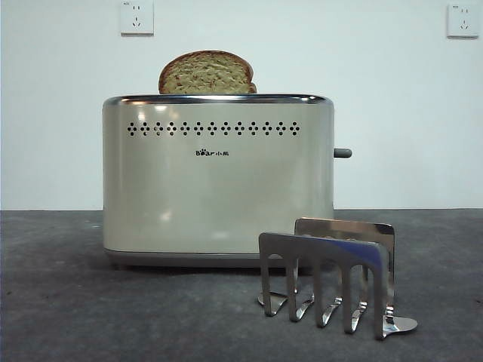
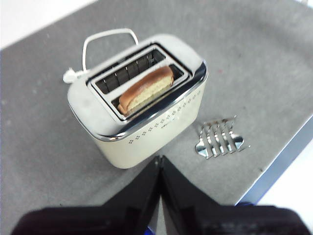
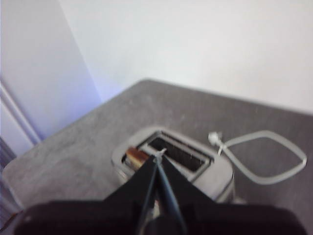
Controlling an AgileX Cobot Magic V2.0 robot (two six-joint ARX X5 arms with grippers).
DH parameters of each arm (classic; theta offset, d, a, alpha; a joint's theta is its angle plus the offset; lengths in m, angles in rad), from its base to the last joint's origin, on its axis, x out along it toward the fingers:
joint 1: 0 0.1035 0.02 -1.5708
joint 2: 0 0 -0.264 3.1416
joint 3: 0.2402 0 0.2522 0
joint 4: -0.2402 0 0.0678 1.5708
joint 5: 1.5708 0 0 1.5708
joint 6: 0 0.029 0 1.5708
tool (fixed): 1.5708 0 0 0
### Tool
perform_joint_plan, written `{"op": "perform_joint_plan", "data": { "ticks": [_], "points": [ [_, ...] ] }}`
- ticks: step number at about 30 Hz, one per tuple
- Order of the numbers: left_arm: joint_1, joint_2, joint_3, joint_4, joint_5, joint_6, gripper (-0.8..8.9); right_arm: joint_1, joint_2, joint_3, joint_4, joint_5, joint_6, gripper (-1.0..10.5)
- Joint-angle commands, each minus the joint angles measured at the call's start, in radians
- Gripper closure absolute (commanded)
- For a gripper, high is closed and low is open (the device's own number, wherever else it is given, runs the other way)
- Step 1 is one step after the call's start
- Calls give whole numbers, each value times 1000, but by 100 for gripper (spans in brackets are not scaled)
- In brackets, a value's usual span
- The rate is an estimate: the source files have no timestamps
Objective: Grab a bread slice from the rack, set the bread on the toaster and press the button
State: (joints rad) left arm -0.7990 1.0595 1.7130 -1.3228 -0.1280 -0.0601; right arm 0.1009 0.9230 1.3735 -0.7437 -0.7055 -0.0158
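— Where's the bread?

— The bread stands in the toaster, its rounded top poking above the chrome rim. From the left wrist view it sits in the slot on the vent-and-logo side; the other slot is bare.

— And the rack?

— The rack is on the grey table, near the camera and to the right of the toaster, just in front of its right corner. No slice in its prongs. In the left wrist view it lies beside the toaster, apart from it.

— The button?

— The button sticks out of the toaster's right side, high up.

— Grippers?

— The left gripper hangs above the table with its jaws pressed together, holding nothing. The right gripper is above the toaster, jaws also closed to a thin line, nothing between them. That view is blurred; a brown end of bread shows in one slot.

— Anything else?

— A white cord loops behind the toaster, and two wall sockets sit on the far wall.
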Motion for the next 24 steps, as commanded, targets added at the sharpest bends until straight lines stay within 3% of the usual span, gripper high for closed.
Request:
{"op": "perform_joint_plan", "data": {
  "ticks": [1,3,7,11,16,24],
  "points": [
    [38,-2,-4,4,-3,77,817,2,21,-2,-58,10,-10,946],
    [93,-18,-9,4,16,203,817,2,43,-2,-118,29,-13,946],
    [278,-107,-117,89,93,280,816,2,90,-2,-237,95,-13,946],
    [490,-271,-371,301,139,269,816,2,145,-2,-346,197,-13,946],
    [661,-504,-785,597,137,267,816,2,212,-2,-415,358,-13,946],
    [763,-859,-1418,1133,208,88,816,2,296,-2,-415,566,-13,946]
  ]
}}
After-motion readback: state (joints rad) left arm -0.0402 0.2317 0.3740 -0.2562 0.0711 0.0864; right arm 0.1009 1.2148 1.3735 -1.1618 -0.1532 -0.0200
